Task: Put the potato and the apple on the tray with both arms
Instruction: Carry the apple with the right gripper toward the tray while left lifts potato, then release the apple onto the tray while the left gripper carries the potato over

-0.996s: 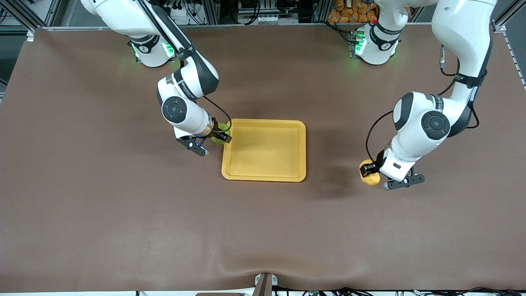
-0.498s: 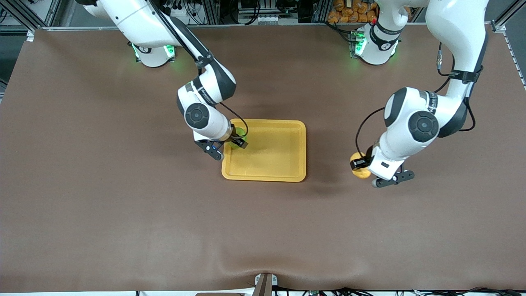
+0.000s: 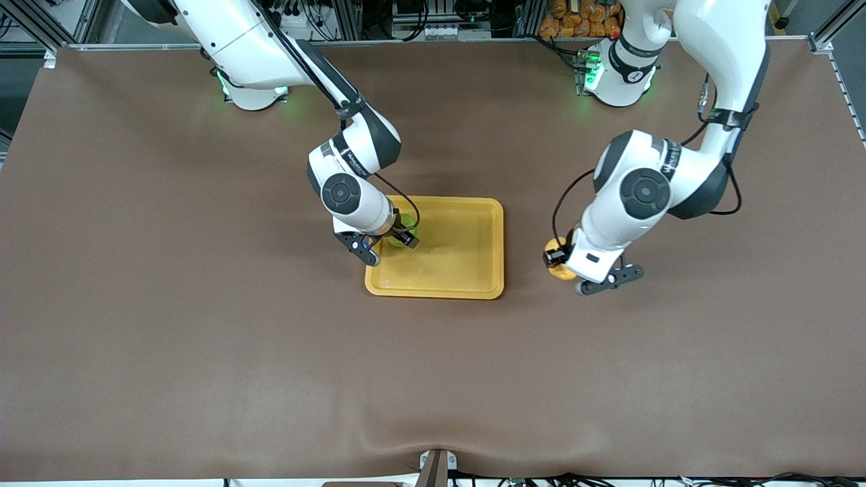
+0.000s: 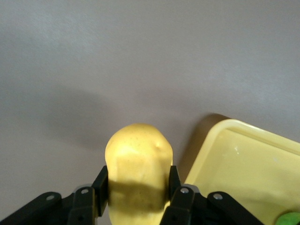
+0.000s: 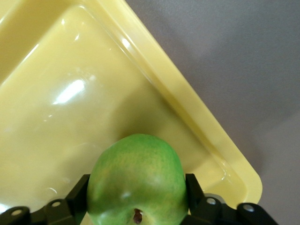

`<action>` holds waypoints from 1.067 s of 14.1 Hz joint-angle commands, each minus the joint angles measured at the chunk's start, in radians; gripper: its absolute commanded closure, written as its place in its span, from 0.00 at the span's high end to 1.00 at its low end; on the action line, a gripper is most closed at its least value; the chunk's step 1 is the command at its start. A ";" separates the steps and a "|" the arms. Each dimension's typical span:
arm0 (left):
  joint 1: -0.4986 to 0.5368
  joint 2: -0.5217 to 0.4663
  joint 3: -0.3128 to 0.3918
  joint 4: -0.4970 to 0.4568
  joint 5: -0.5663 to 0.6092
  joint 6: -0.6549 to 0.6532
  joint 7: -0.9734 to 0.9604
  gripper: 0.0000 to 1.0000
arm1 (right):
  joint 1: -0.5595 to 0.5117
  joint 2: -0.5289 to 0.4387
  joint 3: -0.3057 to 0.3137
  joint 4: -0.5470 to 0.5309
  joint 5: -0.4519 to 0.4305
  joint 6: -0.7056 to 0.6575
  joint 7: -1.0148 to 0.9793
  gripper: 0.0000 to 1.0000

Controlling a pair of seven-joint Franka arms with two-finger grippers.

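The yellow-orange tray (image 3: pixel 446 284) lies mid-table. My right gripper (image 3: pixel 399 238) is shut on the green apple (image 3: pixel 406 239) and holds it over the tray's corner toward the right arm's end; in the right wrist view the apple (image 5: pixel 137 182) sits between the fingers above the tray floor (image 5: pixel 61 103). My left gripper (image 3: pixel 559 262) is shut on the yellow-orange potato (image 3: pixel 559 269) and holds it over the bare table beside the tray, toward the left arm's end. In the left wrist view the potato (image 4: pixel 138 159) is clamped between the fingers, with the tray rim (image 4: pixel 206 140) close by.
A brown mat (image 3: pixel 203 352) covers the whole table. Orange items (image 3: pixel 582 17) and cables sit past the table's edge by the arm bases.
My right gripper has carried the apple from beside the tray to over its corner. My left gripper has carried the potato toward the tray.
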 commanded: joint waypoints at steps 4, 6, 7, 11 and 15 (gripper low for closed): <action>-0.081 -0.008 0.006 0.008 0.017 -0.036 -0.047 0.00 | -0.006 -0.021 -0.020 0.054 -0.002 -0.124 0.002 1.00; -0.111 0.000 0.004 0.008 0.038 -0.036 -0.082 0.00 | -0.023 -0.035 -0.039 0.095 -0.001 -0.241 -0.001 1.00; -0.125 0.007 0.003 0.008 0.079 -0.036 -0.122 0.00 | -0.032 -0.036 -0.048 0.122 -0.001 -0.297 -0.001 1.00; -0.237 0.076 0.004 0.043 0.164 -0.036 -0.252 0.00 | -0.058 -0.055 -0.083 0.227 0.004 -0.514 -0.001 1.00; -0.346 0.162 0.007 0.102 0.324 -0.037 -0.394 0.00 | -0.061 -0.119 -0.173 0.250 0.015 -0.690 -0.145 1.00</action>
